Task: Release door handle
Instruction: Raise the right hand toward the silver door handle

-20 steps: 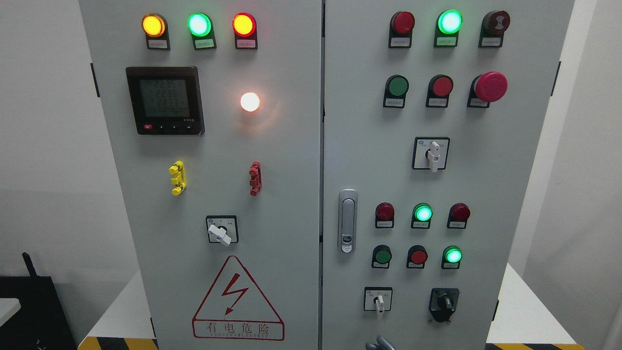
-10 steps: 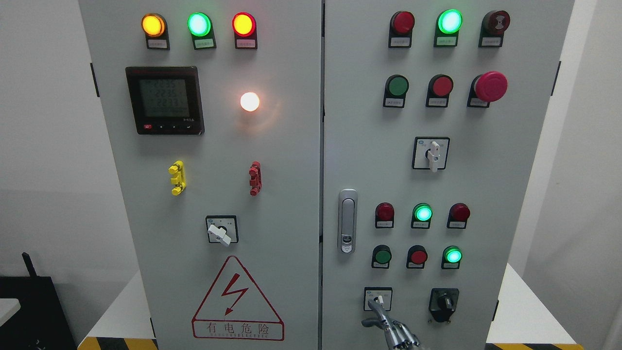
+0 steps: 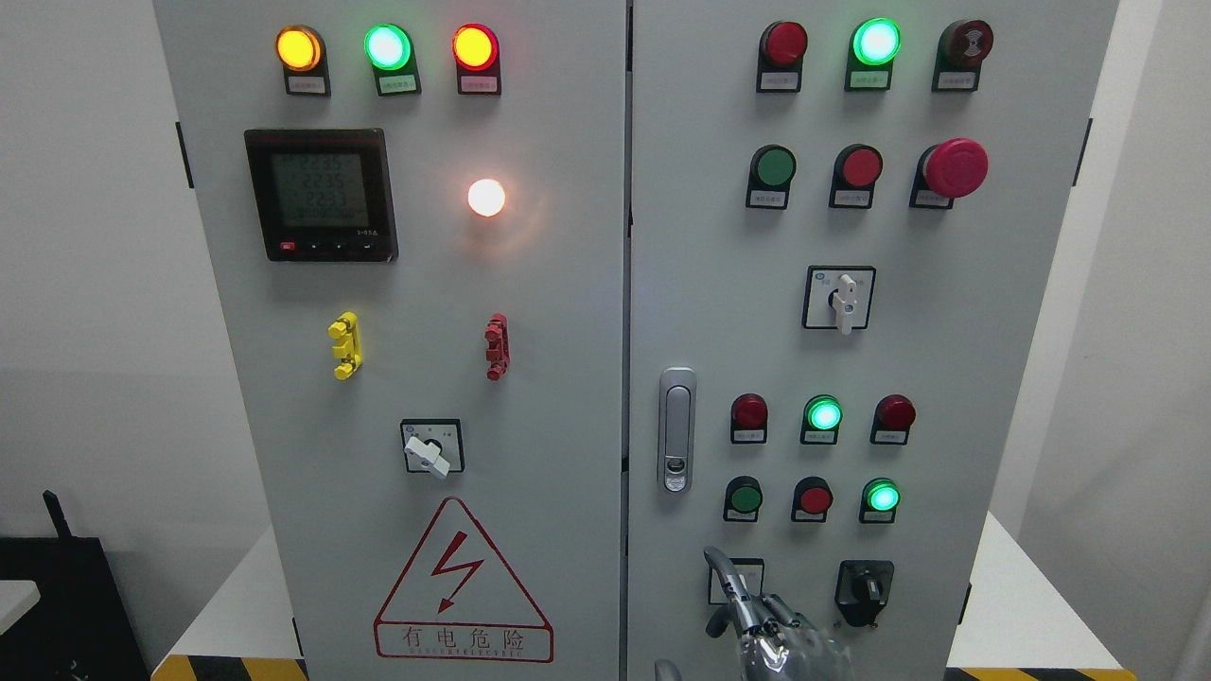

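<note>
1. The handle (image 3: 676, 430) is a slim silver vertical lever, seated flush in its grey oval housing.
2. It sits on the right door's left edge, with what seems a keyhole at its bottom end.

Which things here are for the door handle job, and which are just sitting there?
For the job:
- door handle
- right hand, partly closed, below the handle and not touching it

Just there:
- meter
- big red button
- warning sign
- yellow clip
- red clip
</note>
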Controlling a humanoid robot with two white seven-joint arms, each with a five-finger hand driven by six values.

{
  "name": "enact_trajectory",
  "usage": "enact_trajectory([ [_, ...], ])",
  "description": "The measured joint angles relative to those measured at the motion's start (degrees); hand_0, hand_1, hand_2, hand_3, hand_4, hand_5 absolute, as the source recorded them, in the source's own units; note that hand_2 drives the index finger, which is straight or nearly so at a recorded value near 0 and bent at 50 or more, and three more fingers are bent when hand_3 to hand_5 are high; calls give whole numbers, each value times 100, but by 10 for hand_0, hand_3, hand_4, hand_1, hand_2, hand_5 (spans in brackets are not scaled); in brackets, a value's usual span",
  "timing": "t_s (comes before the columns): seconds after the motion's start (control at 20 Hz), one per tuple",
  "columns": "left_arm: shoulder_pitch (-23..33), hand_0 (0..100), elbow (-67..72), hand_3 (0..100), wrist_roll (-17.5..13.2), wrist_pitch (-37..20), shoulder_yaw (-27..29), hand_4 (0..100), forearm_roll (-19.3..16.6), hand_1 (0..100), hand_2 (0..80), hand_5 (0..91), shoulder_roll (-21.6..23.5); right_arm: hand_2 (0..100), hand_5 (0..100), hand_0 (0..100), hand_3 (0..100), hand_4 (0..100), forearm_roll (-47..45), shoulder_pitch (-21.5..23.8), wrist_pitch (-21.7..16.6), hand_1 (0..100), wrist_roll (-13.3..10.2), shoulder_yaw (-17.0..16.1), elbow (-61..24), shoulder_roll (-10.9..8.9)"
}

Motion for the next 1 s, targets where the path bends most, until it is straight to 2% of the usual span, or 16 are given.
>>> enact_trajectory([
  [0.35, 0, 120, 0, 0, 0, -1, 0, 0, 0, 389, 0, 0, 0, 0, 669, 377, 618, 567, 526, -118, 10, 275, 19, -46, 119, 173],
  [0.7, 0, 120, 0, 0, 0, -1, 0, 0, 0, 389, 0, 0, 0, 0, 669, 387, 626, 572, 726, -447, 296, 265, 173, -81, 345, 269],
  [1.0, 0, 120, 0, 0, 0, -1, 0, 0, 0, 389, 0, 0, 0, 0, 674, 395, 642, 580, 782, -677, 348, 265, 290, -95, 540, 311],
])
